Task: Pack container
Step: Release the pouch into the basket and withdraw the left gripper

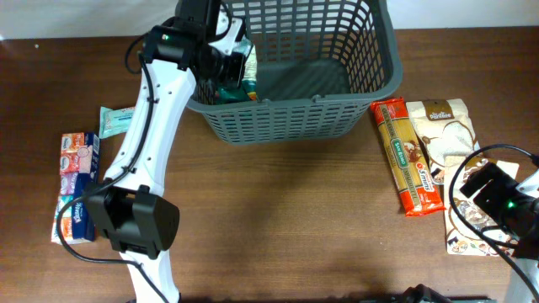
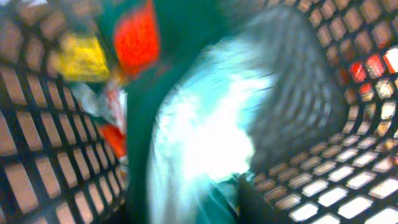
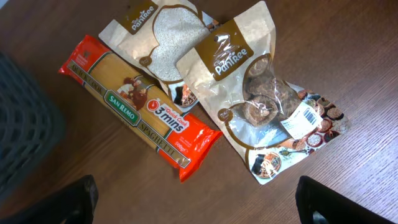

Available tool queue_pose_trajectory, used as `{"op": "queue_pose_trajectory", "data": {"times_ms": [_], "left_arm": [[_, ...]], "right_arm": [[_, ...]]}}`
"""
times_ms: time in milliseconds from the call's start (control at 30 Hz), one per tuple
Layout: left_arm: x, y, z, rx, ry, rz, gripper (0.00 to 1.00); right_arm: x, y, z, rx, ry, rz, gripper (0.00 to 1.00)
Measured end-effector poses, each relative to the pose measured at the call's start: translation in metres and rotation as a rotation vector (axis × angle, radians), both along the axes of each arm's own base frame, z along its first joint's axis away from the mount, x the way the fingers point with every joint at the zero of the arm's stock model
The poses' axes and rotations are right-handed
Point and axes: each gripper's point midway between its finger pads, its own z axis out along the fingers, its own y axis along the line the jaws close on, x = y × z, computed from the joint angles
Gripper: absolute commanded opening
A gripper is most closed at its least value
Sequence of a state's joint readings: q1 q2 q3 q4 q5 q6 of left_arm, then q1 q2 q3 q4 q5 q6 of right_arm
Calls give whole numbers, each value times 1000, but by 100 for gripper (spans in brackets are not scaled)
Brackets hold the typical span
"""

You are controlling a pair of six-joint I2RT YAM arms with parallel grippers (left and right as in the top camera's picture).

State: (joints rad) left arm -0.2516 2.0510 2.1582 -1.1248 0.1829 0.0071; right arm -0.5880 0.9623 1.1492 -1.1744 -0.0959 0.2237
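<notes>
**Container at the far table edge, left arm reaching in**

Container: dark grey lattice basket at the far middle of the table, upright, mouth open to the overhead camera. Most of its solid floor is bare.

Left gripper: inside the container's left end, lattice wall close on both sides of the jaws. A green packet with red and yellow print sits right at the jaws and fills the wrist view. That view is badly blurred, so I cannot tell whether the jaws are clamped on it or loose.

Right gripper: above the table, jaws spread wide, nothing between them. Directly ahead of the jaws:
- spaghetti packet, orange-red, flat on the wood
- white-filled pouch, beyond the spaghetti, touching it
- brown-filled pouch, overlapping the white-filled pouch's edge

A corner of the container shows far to the left of these jaws, apart from the spaghetti.

Outside the container wall, behind the left jaws: a teal packet and printed packs, lying flat beside the left arm.

Surface: dark brown wood grain, dim light.
</notes>
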Motion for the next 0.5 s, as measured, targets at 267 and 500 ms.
{"op": "queue_pose_trajectory", "data": {"times_ms": [267, 500], "left_arm": [[21, -7, 33, -15, -150, -33, 100], [31, 13, 114, 76, -371, 6, 100]], "right_arm": [[0, 0, 0, 0, -1, 0, 99], [1, -1, 0, -2, -3, 0, 99]]}}
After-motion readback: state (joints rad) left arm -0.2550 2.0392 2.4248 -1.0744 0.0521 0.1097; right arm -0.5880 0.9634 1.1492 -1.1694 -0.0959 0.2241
